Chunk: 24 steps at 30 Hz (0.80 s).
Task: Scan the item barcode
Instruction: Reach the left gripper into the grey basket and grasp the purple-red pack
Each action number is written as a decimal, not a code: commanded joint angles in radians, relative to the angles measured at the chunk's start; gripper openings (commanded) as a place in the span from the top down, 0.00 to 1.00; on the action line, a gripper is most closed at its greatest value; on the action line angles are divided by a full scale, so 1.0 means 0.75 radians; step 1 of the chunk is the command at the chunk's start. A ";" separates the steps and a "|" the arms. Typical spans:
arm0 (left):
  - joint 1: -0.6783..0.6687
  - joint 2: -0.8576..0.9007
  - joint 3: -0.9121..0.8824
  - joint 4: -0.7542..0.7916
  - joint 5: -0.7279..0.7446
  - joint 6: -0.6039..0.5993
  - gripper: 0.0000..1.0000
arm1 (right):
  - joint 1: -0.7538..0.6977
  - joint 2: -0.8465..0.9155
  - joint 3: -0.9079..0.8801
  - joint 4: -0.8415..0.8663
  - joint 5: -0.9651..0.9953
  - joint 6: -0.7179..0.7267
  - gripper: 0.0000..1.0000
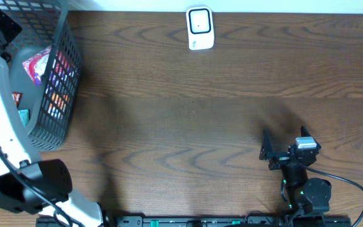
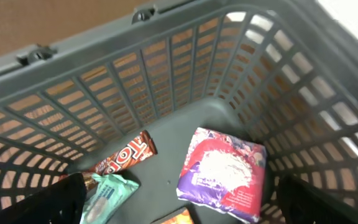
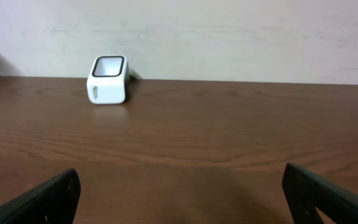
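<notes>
Packets [image 2: 222, 174], at least three, lie in one basket [image 2: 166, 74]; one scanner [image 3: 109, 79].

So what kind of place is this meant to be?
Probably a mock shop checkout: a grey shopping basket of packaged snacks, and a small white barcode scanner on a wooden table.
</notes>
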<state>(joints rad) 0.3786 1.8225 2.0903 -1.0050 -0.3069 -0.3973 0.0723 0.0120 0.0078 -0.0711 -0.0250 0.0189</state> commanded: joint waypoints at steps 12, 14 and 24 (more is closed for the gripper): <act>0.038 0.334 0.028 -0.002 0.015 -0.071 0.02 | -0.002 -0.007 -0.003 -0.005 0.011 0.014 0.01; 0.039 0.380 0.028 -0.005 0.015 -0.071 0.02 | -0.002 -0.007 -0.003 -0.005 0.011 0.014 0.01; 0.041 0.574 0.028 0.005 0.051 -0.066 0.02 | -0.002 -0.007 -0.003 -0.005 0.011 0.014 0.01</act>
<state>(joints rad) 0.4049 2.2177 2.0903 -0.9977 -0.2859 -0.4450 0.0723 0.0120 0.0078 -0.0711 -0.0254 0.0185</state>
